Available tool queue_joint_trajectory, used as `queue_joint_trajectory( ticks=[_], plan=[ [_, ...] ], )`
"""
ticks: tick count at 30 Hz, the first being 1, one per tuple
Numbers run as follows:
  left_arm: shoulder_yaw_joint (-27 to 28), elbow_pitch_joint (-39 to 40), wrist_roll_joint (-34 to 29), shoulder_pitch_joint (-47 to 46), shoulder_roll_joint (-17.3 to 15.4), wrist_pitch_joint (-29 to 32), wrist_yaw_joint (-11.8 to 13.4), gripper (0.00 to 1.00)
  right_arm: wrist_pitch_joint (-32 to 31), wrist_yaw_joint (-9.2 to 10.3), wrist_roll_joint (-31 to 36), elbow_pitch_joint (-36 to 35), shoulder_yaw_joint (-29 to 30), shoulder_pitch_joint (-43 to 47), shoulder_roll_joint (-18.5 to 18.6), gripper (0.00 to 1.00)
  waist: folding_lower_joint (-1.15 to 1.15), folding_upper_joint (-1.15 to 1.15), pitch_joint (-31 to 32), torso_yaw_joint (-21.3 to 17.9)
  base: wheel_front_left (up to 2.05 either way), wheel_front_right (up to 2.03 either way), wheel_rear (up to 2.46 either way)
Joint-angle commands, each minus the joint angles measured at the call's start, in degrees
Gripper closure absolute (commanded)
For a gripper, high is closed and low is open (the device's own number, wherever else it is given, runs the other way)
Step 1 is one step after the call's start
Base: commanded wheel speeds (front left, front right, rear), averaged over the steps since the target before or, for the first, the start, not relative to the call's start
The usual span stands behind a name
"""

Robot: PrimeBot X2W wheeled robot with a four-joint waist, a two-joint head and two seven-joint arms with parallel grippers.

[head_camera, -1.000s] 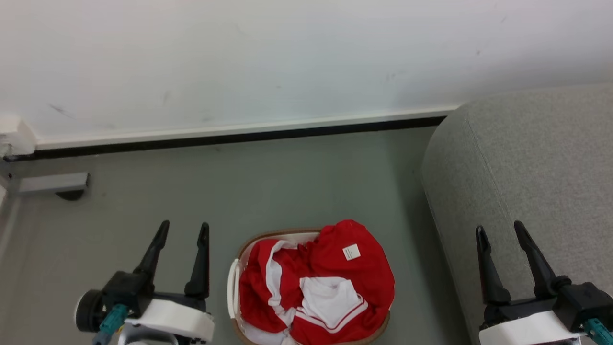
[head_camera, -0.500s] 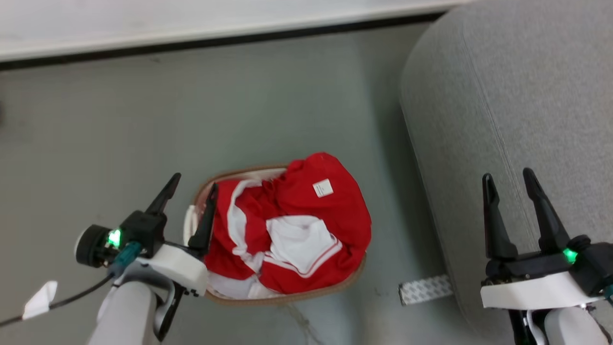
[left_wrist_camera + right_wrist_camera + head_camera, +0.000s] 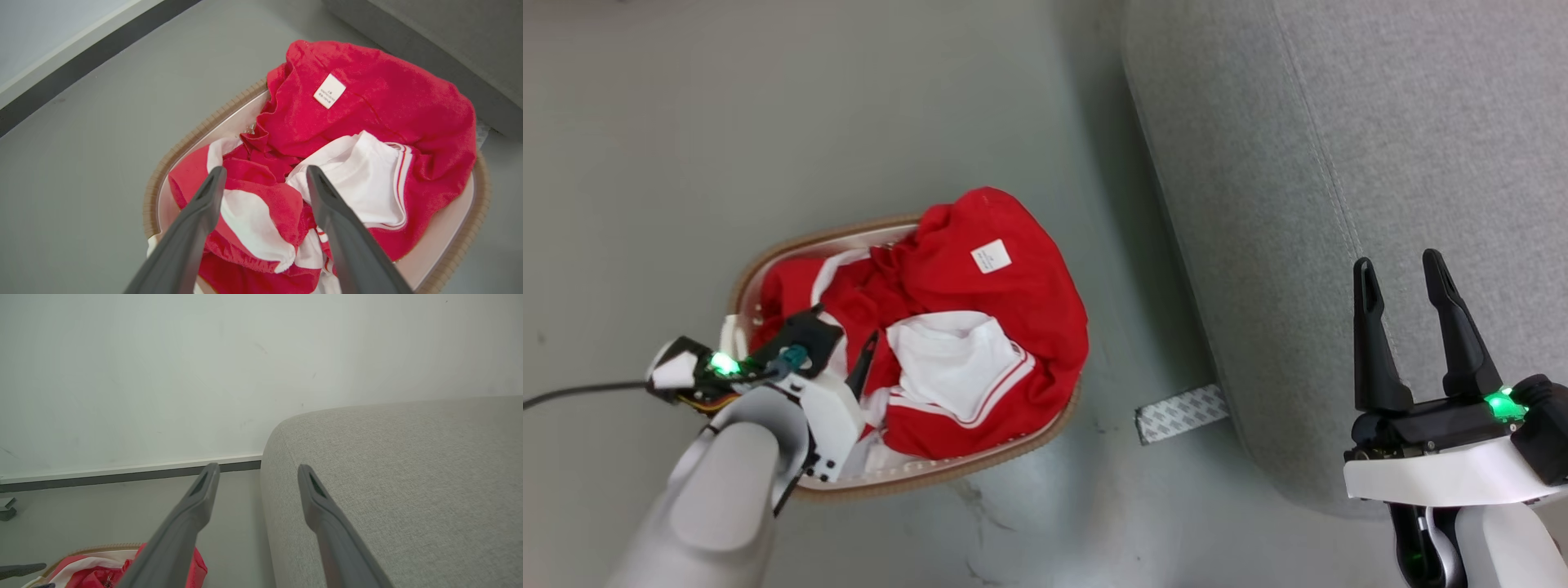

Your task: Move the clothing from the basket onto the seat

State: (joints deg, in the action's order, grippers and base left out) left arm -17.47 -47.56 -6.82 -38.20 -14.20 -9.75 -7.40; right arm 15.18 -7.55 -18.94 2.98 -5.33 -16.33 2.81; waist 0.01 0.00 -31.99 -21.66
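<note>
The clothing (image 3: 988, 310), red with white panels and a small white label, is heaped in the oval basket (image 3: 792, 245) on the floor. My left gripper (image 3: 837, 351) hangs open just above the heap's near-left part, and nothing is between its fingers. The left wrist view looks down between the left gripper's (image 3: 265, 170) spread fingers onto the clothing (image 3: 367, 110) and the brown basket rim (image 3: 196, 134). At the right, my right gripper (image 3: 1398, 263) stands open and empty over the front edge of the grey seat (image 3: 1339, 122). In the right wrist view the right gripper (image 3: 257, 468) points along the seat (image 3: 408, 457).
A patterned strip of tape (image 3: 1180, 412) lies on the grey floor between the basket and the seat. A dark cable (image 3: 572, 392) runs off to the left. The white wall with its dark baseboard (image 3: 122, 473) stands beyond.
The head camera has tilted down, so the wall left the picture. My left gripper has swung from beside the basket to over the clothing, fingers pointing down. The right gripper stays over the seat.
</note>
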Motion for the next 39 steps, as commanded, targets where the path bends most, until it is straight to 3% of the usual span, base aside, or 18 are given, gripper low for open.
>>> queue_joint_trajectory(
  ticks=[1, 9, 15, 23, 24, 27, 28, 34, 39],
  plan=[
    [-0.5, -2.0, -0.6, -1.7, -0.8, 1.1, 0.0, 0.0, 0.0, 0.12, -0.8, -0.3, -0.4, -0.8, 0.1, 0.0, -0.01, 0.0, -1.9, -1.9, 0.0, 0.0, 0.0],
    [-5.3, -10.8, -4.8, -8.5, -2.8, 6.9, 0.1, 0.0, 0.0, 0.12, -4.6, -1.0, -0.8, -1.1, 0.1, 0.0, -0.01, 0.0, -5.7, -5.3, 0.0, 0.0, 0.0],
    [-7.9, -17.1, -7.9, -12.5, -4.3, 13.7, 2.3, 0.0, 0.0, 0.12, -6.8, -1.7, -1.3, -1.0, 0.1, 0.0, -0.01, 0.0, -8.2, -7.0, 0.0, 0.0, 0.0],
    [-13.2, -21.9, -12.6, -13.7, -4.1, 20.5, 3.8, 0.0, 0.0, 0.12, -8.3, -2.1, -2.3, -1.2, 0.1, 0.0, -0.01, 0.0, -9.9, -8.4, 0.0, 0.0, 0.0],
    [-13.7, -22.0, -13.1, -13.6, -4.2, 20.8, 3.9, 0.06, 0.0, 0.12, -8.4, -2.1, -2.6, -1.3, 0.1, 0.0, -0.01, 0.0, -10.0, -8.5, 0.0, 0.0, 0.0],
    [-14.8, -22.5, -13.3, -13.0, -4.5, 20.5, 4.5, 0.8, 0.0, 0.12, -8.5, -1.9, -3.2, -1.3, 0.1, 0.0, -0.01, 0.0, -9.8, -8.9, 0.0, 0.0, 0.0],
    [-15.0, -22.6, -13.2, -12.8, -4.5, 20.2, 4.4, 1.0, 0.0, 0.12, -8.5, -1.8, -3.2, -1.2, 0.1, 0.0, -0.01, 0.0, -9.5, -8.9, 0.0, 0.0, 0.0],
    [-15.1, -23.0, -11.3, -11.0, -2.6, 16.9, 4.6, 1.0, 0.0, 0.12, -6.9, -1.0, -2.3, -0.6, 0.1, 0.0, -0.01, 0.0, -5.7, -7.6, 0.0, 0.0, 0.0],
    [-14.2, -23.1, -8.1, -7.9, 1.9, 12.8, 4.0, 1.0, 0.0, 0.12, -4.0, 0.1, -0.8, 0.2, 0.2, 0.0, -0.01, 0.0, 1.9, -4.7, 0.0, 0.0, 0.0]
  ],
)
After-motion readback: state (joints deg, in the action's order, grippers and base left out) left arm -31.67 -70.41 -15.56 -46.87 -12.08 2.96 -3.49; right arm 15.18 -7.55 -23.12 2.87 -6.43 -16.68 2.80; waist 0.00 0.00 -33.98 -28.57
